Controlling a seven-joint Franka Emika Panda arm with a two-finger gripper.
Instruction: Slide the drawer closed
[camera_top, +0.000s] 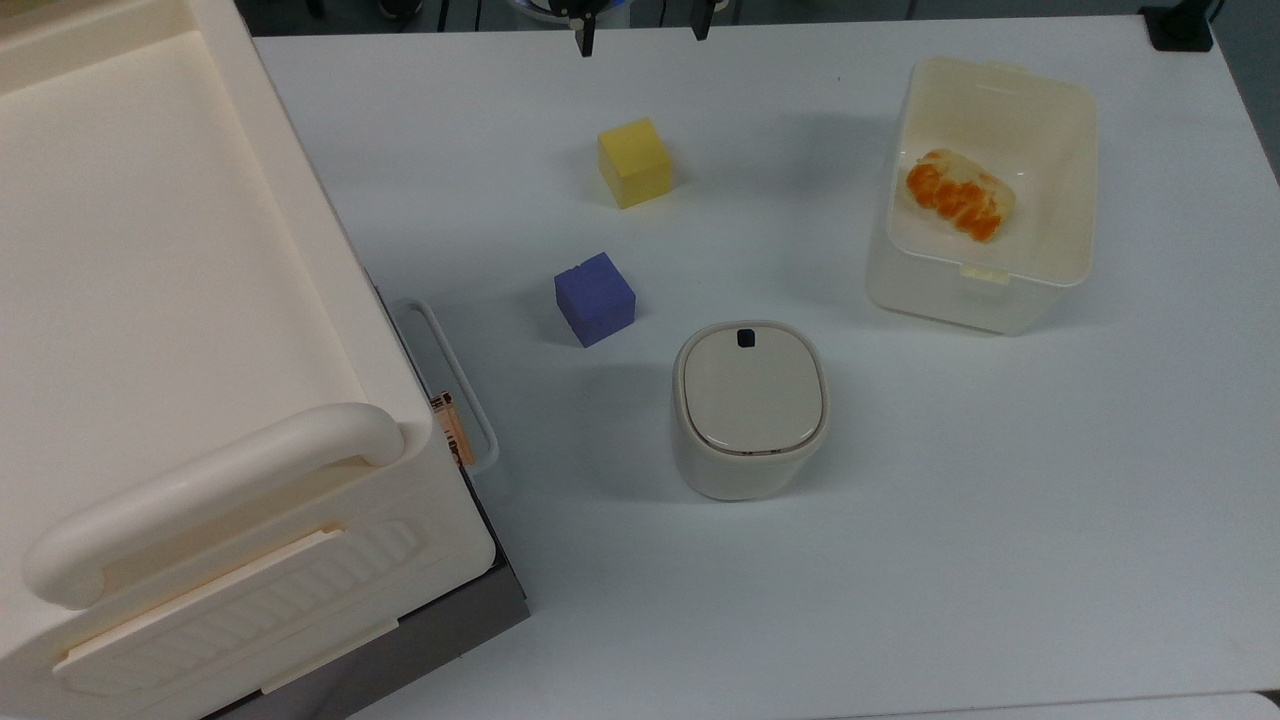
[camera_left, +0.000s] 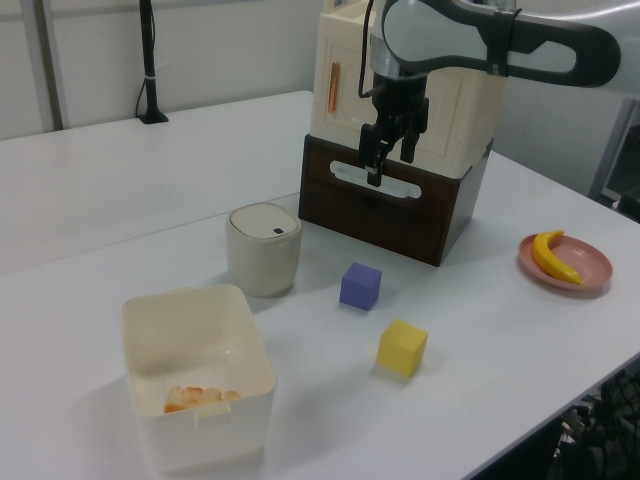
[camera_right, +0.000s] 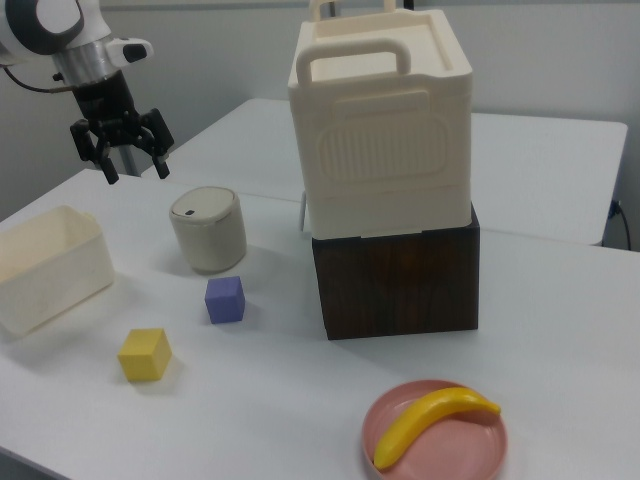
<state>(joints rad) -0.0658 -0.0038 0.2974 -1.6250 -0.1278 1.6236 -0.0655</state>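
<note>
- The dark brown wood-grain drawer sits in the base of the stack, under the tall cream ribbed plastic case with the thick rounded handle, and its front looks flush with the brown body.
- Its front panel runs long and low across the left view, facing the open white table; the thin white rectangular loop handle lies lengthwise along that panel.
- In the top view the same handle pokes out past the cream case's edge, its long side running along the case's right side; the drawer panel itself is hidden beneath the case there.
- The black two-finger gripper hangs in front of the cream case in the left view, fingers pointing down, spread apart with nothing between them.
- Whether a fingertip touches the handle is hard to call from the left view; in the right view the gripper is up in the air, well away from the stack.
- In the top view only the two fingertips show at the upper edge, the rest cut off.
- On the table: a yellow cube, a purple-blue cube, a cream lidded round-cornered canister.
- An open cream plastic tub holds an orange-and-white food item.
- A yellow banana lies on a pink plate.
</note>
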